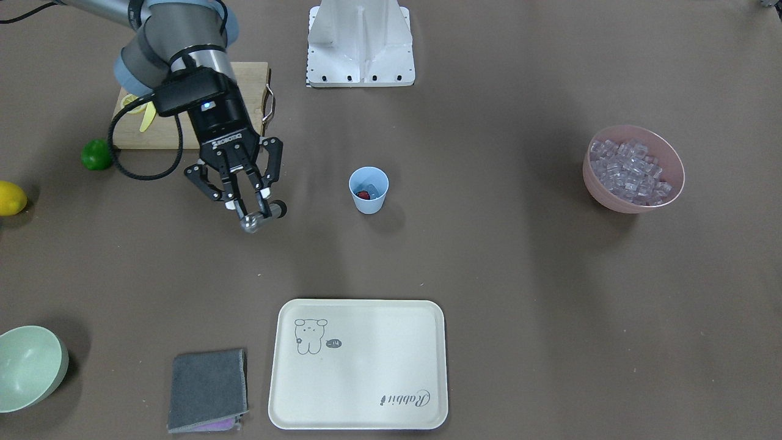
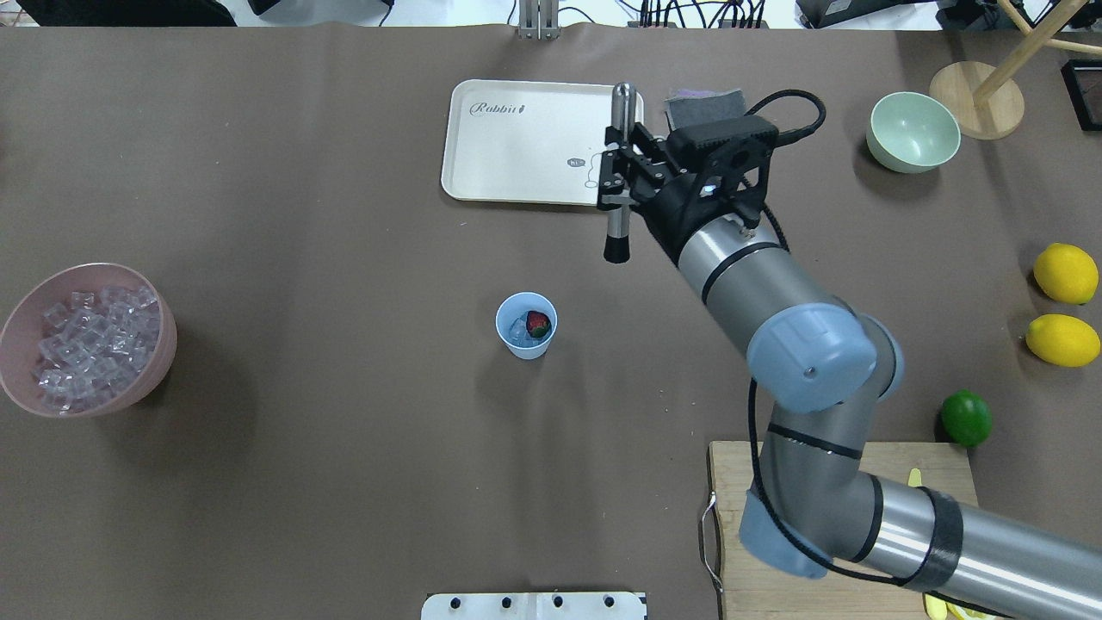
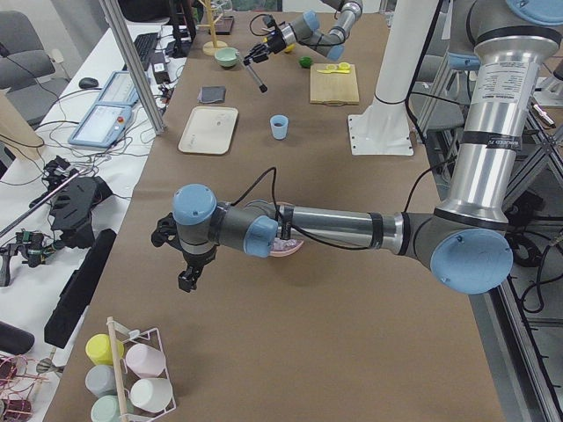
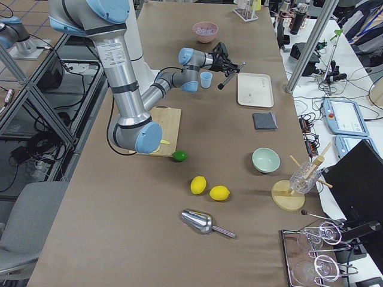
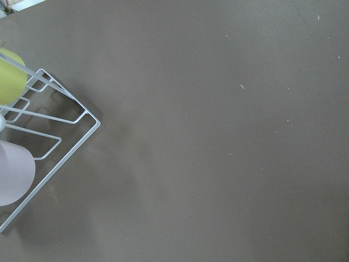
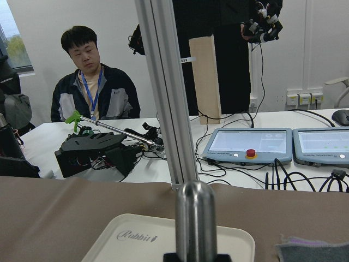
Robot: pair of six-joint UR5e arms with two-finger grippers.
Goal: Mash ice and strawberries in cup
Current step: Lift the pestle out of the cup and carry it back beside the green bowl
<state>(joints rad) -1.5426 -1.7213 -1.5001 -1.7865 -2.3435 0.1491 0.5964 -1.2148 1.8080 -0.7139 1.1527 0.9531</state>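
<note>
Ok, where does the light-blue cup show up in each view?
Front-facing: cup at centre, above the tray.
Overhead: cup at centre, below the tray.
Exterior left: cup upper middle, right of the tray.
Exterior right: cup upper middle, left of the tray.
Left wrist: not in view.
Right wrist: not in view; tray at the bottom.
Shared landmark: the cream tray.

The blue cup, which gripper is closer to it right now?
Right. The right gripper, shut on the muddler, hovers near the cup, toward the tray; the left gripper hangs far away, beyond the pink bowl, near the wire rack.
</note>
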